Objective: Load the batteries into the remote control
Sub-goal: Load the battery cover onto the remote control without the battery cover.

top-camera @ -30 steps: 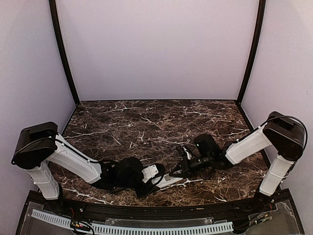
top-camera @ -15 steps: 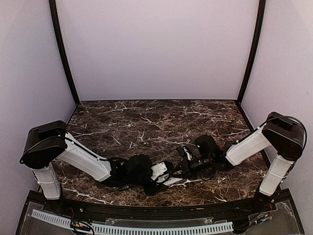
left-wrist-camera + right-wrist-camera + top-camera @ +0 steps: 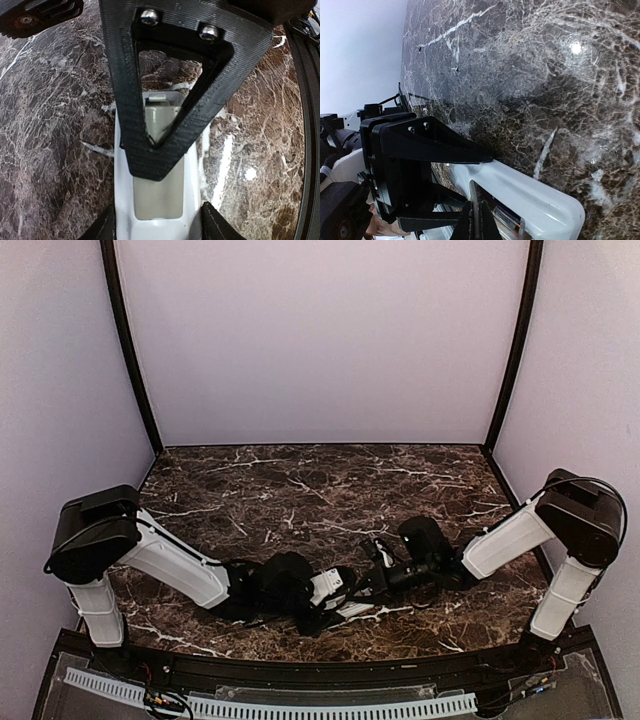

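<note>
Counter: dark marble, taking up most of the top view. Remote control is lying low on it at the lower centre of the top view, back side up, between my two claws.

My left claw is clamping the remote's long sides near one end, closed as far as the body allows. My right claw is hanging over the open compartment, tips almost together, and I am seeing nothing between them.

Batteries: I am not making them out for sure. A glint inside the compartment in the right wrist view may be a cell or only a contact.

I am judging the step as seating a cell. I am aiming to hold the left grip firm and level so the remote is not rocking. The right tip should be pressing along the compartment's length, spring end first, then flat, with light force.

Long axis is running bottom to top in the left wrist view and roughly left to right in the top view. The rounded free end is pointing to the lower right of the right wrist view.
</note>
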Available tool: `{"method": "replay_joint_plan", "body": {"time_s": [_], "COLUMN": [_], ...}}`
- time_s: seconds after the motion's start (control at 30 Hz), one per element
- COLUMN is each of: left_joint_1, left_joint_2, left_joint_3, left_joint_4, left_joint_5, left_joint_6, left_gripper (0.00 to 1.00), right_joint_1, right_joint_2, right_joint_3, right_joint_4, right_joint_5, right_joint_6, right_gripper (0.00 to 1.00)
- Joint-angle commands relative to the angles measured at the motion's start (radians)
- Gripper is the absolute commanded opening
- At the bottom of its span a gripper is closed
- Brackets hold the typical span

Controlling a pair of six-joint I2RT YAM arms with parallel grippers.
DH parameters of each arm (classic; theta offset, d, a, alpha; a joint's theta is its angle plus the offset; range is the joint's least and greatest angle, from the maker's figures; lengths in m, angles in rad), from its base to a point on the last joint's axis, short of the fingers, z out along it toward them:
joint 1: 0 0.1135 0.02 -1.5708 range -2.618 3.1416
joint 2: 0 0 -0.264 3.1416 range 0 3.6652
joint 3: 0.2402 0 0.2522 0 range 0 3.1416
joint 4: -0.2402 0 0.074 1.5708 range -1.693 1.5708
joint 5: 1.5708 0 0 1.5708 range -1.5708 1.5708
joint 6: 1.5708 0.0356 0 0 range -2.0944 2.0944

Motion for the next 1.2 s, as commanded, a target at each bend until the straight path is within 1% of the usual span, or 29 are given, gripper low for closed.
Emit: {"method": "replay_joint_plan", "body": {"time_s": [0.0,0.13,0.23,0.33,0.43,0.5,0.57,0.63,0.7,0.73,0.77,0.8,0.87,1.03,1.17], "left_joint_1": [-0.001,-0.001,-0.001,-0.001,0.000,-0.001,-0.001,-0.001,0.000,0.000,0.000,0.001,0.003,0.010,0.015], "left_joint_2": [0.035,0.051,0.056,0.054,0.046,0.042,0.040,0.042,0.042,0.041,0.040,0.041,0.041,0.040,0.039], "left_joint_3": [0.054,0.070,0.079,0.082,0.075,0.070,0.069,0.070,0.069,0.064,0.062,0.060,0.059,0.056,0.049], "left_joint_4": [0.035,0.060,0.079,0.106,0.134,0.149,0.146,0.132,0.120,0.119,0.116,0.113,0.095,0.069,0.049], "left_joint_5": [0.053,0.072,0.081,0.094,0.108,0.102,0.095,0.091,0.083,0.078,0.077,0.073,0.066,0.045,0.050], "left_joint_6": [0.004,0.004,0.039,0.048,0.055,0.060,0.068,0.075,0.078,0.077,0.075,0.074,0.074,0.082,0.079], "left_gripper": [0.51,0.50,0.49,0.50,0.61,0.67,0.71,0.73,0.70,0.65,0.62,0.57,0.52,0.44,0.41], "right_joint_1": [0.020,0.017,0.015,0.014,0.013,0.014,0.013,0.012,0.012,0.011,0.011,0.010,0.010,0.010,0.010], "right_joint_2": [0.049,0.057,0.063,0.066,0.066,0.066,0.068,0.066,0.065,0.064,0.065,0.065,0.064,0.062,0.062], "right_joint_3": [-0.034,-0.032,-0.032,-0.035,-0.041,-0.041,-0.041,-0.042,-0.042,-0.043,-0.044,-0.045,-0.043,-0.040,-0.039], "right_joint_4": [-0.101,-0.099,-0.091,-0.088,-0.084,-0.082,-0.081,-0.080,-0.081,-0.080,-0.080,-0.081,-0.079,-0.079,-0.080], "right_joint_5": [0.044,0.044,0.041,0.040,0.041,0.043,0.044,0.044,0.044,0.045,0.045,0.045,0.045,0.044,0.044], "right_joint_6": [-0.024,-0.024,-0.023,-0.020,-0.014,-0.012,-0.012,-0.012,-0.013,-0.013,-0.013,-0.014,-0.014,-0.016,-0.016], "right_gripper": [0.00,0.00,0.00,0.00,0.00,0.00,0.00,0.00,0.00,0.00,0.00,0.00,0.00,0.00,0.00]}}
